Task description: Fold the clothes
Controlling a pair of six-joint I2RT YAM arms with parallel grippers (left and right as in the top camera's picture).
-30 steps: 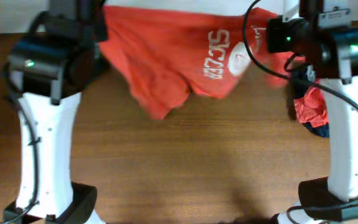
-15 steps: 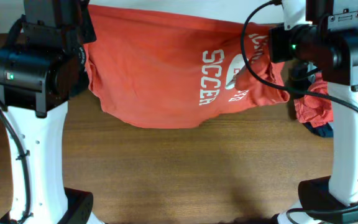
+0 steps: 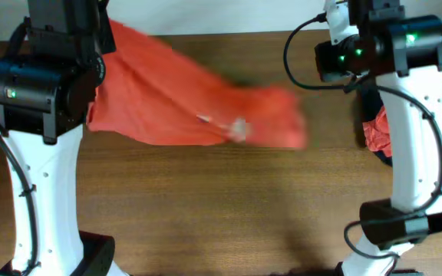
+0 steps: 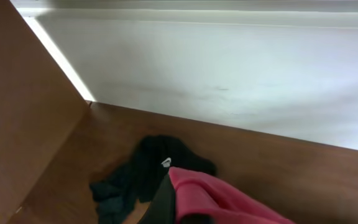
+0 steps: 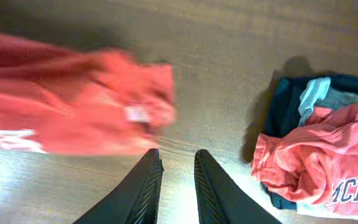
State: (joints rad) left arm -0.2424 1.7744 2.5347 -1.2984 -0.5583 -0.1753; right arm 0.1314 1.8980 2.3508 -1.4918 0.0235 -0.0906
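The orange-red T-shirt [image 3: 190,100] hangs by its left end from my left gripper [image 4: 179,208], which is shut on a fold of the red cloth [image 4: 229,199]. The shirt's free right end is blurred in motion, low over the wooden table [image 3: 229,207]. My right gripper [image 5: 178,163] stands open with nothing between its fingers, and the shirt [image 5: 73,112] lies to its left, clear of them. A black garment [image 4: 145,171] with a small white mark lies crumpled on the table beyond the left gripper.
A pile of other clothes [image 5: 316,155], red, teal and grey, sits at the table's right side [image 3: 428,130] beside the right arm. A white wall [image 4: 229,74] runs along the back edge of the table.
The right gripper has opened and let go of the shirt's right side. That side has dropped and swung left, so the shirt hangs from the left gripper alone.
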